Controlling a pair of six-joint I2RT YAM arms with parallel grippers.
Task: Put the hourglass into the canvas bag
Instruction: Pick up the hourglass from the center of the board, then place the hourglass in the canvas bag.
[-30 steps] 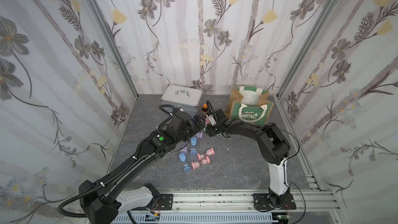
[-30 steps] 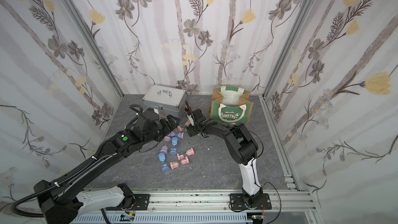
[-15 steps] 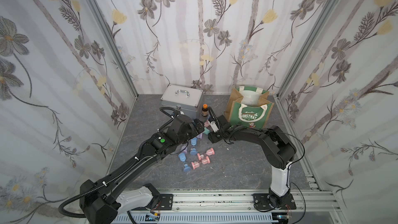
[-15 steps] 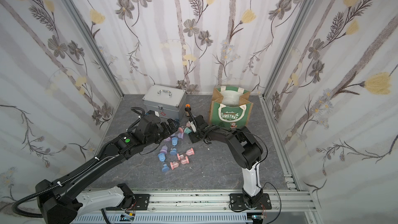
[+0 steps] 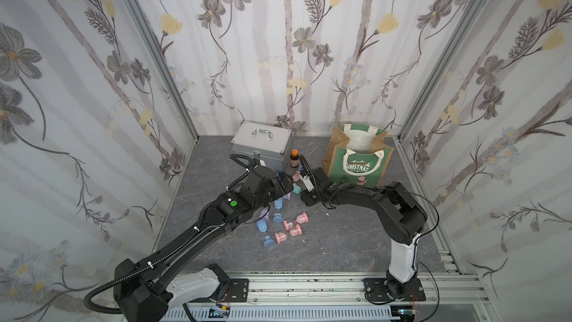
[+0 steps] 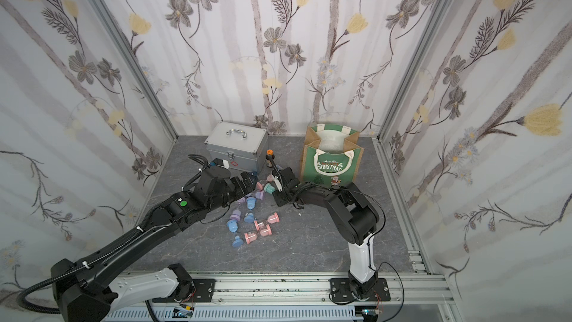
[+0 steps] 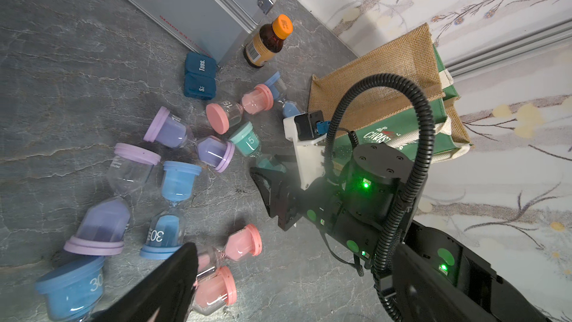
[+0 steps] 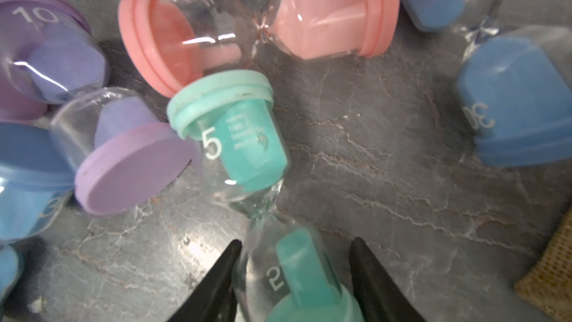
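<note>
A teal hourglass (image 8: 247,137) marked 5 lies on the grey floor among other hourglasses, also seen in the left wrist view (image 7: 247,142) and in a top view (image 5: 296,189). My right gripper (image 8: 295,244) is low over it, its black jaws on either side of the near bulb. One finger touches the glass and a thin gap shows at the other. The canvas bag (image 5: 359,162) stands upright and open-topped just behind my right arm, also in a top view (image 6: 332,165). My left gripper (image 5: 286,184) hovers open over the pile, both fingers (image 7: 161,286) showing, holding nothing.
A silver metal case (image 5: 261,144) stands at the back left, with a brown bottle with an orange cap (image 5: 294,158) and a dark blue pill box (image 7: 199,78) in front of it. Several pink, blue and purple hourglasses (image 5: 288,224) lie scattered. Walls enclose three sides.
My right gripper has dropped from beside the bottle to the floor and its jaws have narrowed around the teal hourglass. My left arm has hardly moved.
</note>
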